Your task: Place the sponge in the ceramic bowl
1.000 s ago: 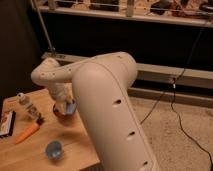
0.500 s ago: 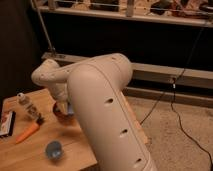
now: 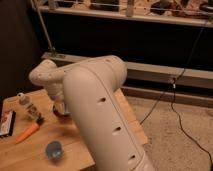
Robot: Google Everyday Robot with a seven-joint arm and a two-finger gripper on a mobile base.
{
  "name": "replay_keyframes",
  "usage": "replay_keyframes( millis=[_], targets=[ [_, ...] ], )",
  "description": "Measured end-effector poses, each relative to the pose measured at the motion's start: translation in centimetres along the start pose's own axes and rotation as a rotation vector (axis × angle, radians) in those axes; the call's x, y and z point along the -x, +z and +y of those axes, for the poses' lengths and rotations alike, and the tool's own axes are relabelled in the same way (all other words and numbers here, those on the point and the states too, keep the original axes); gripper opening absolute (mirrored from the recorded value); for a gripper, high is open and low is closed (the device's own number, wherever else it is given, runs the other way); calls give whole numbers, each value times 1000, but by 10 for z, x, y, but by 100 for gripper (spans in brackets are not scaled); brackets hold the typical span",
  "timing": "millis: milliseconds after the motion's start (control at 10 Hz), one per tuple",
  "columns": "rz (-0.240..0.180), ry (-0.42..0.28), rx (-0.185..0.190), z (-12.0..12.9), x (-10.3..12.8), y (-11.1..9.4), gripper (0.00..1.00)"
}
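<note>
Wooden table [image 3: 30, 155] at eight o'clock, big white arm [image 3: 95, 115] sprawled across it. The gripper [image 3: 60, 104] hangs at twelve o'clock of the ceramic bowl [image 3: 65, 113], and we can't tell whether it's spread or pinching. We can't make out the sponge for sure. We'd guess it's light and squashy, best pinched across its flat faces.

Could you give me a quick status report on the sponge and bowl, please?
Gripper down at ceramic bowl. Can't make out sponge for sure, arm blocks view. Carrot, blue cup well clear.
</note>
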Motion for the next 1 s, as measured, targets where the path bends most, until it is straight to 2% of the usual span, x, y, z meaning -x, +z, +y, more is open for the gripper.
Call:
replay_keyframes(
  millis=[400,600,1000],
  targets=[
    [20,-7,-6,-2,-5,-3,67],
    [0,3,-5,-4,-4,-5,67],
    [-75,42,18,-3,4,-9,67]
  ],
)
